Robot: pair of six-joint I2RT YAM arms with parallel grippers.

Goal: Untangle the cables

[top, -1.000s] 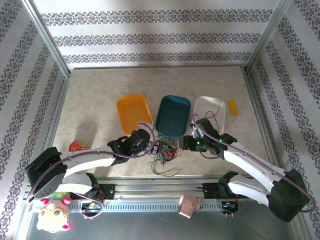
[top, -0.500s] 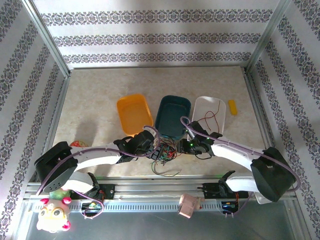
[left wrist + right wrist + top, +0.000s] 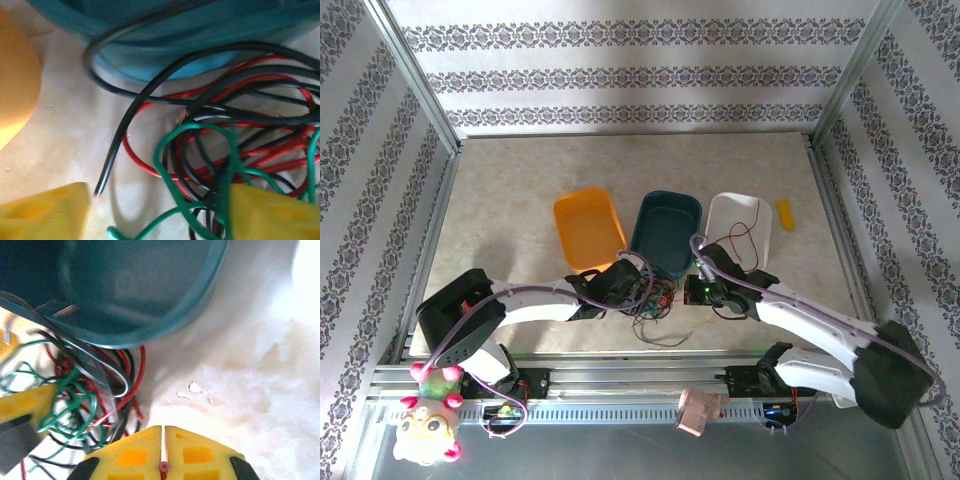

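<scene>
The cables (image 3: pixel 655 298), a knot of thin red, green and black wires, lie just in front of the teal tray (image 3: pixel 666 232). My left gripper (image 3: pixel 636 291) is at the knot's left side. Up close, the left gripper (image 3: pixel 160 215) is open, and green, black and red cables (image 3: pixel 220 150) run between its yellow fingers (image 3: pixel 45 215). My right gripper (image 3: pixel 693 291) sits at the knot's right edge. In its wrist view the right gripper (image 3: pixel 164 430) is shut, with a thin red cable (image 3: pixel 163 466) pinched in the seam. Another red cable (image 3: pixel 745 238) lies in the white tray (image 3: pixel 728 208).
An orange tray (image 3: pixel 588 230) stands left of the teal one. A small yellow piece (image 3: pixel 785 214) lies right of the white tray. A loose cable (image 3: pixel 655 340) curls near the front rail. A plush toy (image 3: pixel 425 432) and a pink object (image 3: pixel 698 410) sit at the rail.
My right gripper closed at the right edge of the tangle. My left arm pushed right into the tangle and its jaws narrowed.
</scene>
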